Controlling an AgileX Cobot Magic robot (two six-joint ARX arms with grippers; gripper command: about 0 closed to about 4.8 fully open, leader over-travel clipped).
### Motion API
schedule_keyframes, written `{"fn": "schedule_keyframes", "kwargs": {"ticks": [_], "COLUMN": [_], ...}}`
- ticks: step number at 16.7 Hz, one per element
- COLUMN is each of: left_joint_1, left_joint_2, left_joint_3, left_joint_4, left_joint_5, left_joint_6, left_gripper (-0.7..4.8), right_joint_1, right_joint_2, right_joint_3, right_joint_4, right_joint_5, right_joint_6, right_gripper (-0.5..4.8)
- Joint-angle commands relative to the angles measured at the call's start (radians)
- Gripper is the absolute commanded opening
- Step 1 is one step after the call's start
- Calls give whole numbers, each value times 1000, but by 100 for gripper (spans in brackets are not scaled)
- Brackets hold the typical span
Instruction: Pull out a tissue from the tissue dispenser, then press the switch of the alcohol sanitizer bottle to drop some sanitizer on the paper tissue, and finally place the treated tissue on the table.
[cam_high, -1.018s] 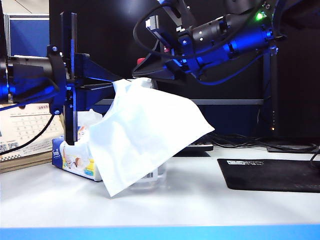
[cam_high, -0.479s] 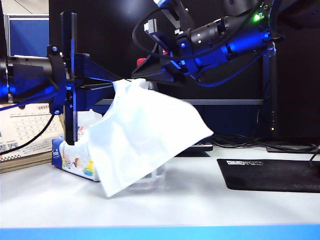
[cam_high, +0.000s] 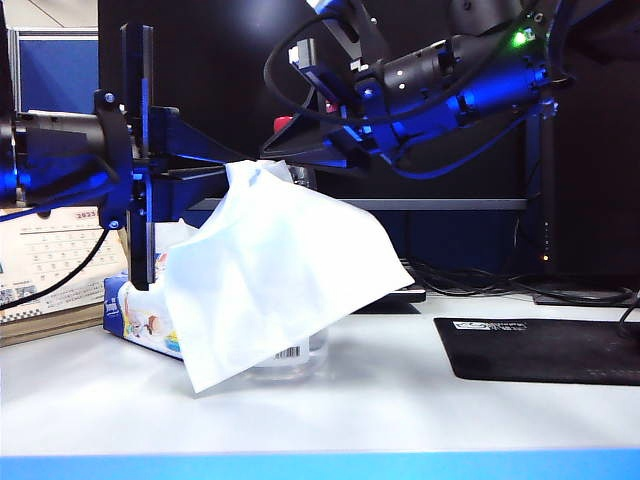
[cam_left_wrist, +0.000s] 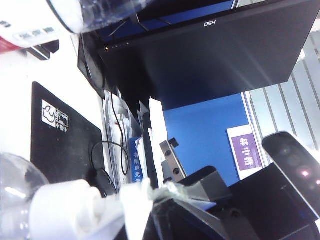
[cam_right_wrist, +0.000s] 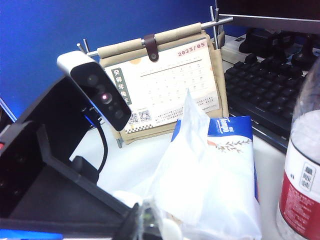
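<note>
My left gripper (cam_high: 232, 172) is shut on the top corner of the tissue (cam_high: 280, 275), a large creased white sheet hanging in front of the alcohol sanitizer bottle (cam_high: 297, 356), of which only the base shows. In the left wrist view the tissue (cam_left_wrist: 135, 207) lies against the switch (cam_left_wrist: 70, 210), the white pump head on the clear bottle (cam_left_wrist: 12, 185), beside my left gripper (cam_left_wrist: 151, 200). My right gripper (cam_high: 275, 155) is shut, its tip just over the tissue's top; it shows as (cam_right_wrist: 150, 222). The tissue dispenser (cam_high: 140, 315) sits on the table (cam_high: 400, 400) behind the sheet.
A desk calendar (cam_high: 50, 260) stands at the far left behind the dispenser. A black mouse pad (cam_high: 540, 350) lies at the right. A red-capped bottle (cam_right_wrist: 302, 190) and a keyboard (cam_right_wrist: 265, 90) are close behind; a monitor (cam_left_wrist: 210, 50) stands at the back.
The hanging tissue has swung left, its lower corner now nearer the dispenser. The right arm has edged slightly downward; the left arm has kept still.
</note>
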Motion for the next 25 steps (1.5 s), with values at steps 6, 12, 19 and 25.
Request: {"fn": "schedule_keyframes", "kwargs": {"ticks": [6,12,19,25], "left_joint_1": [0,0,22,153], "left_joint_2": [-3,-3,-3,-4], "left_joint_3": [3,5,5,5], "left_joint_4": [20,19,26,38], "left_joint_5": [16,16,37,182], "left_joint_6": [1,1,45,47], "left_gripper": [-6,-6,-6,-6], "right_joint_1": [10,10,8,6], "right_joint_2": [47,37,-131,-186], "right_joint_3": [-54,-58,-58,-58], "right_joint_4": [-174,-119,-71,-82], "right_joint_5": [0,-1,3,3], "right_joint_6": [6,34,34,34], "right_gripper": [-1,-1,-1,-1]}}
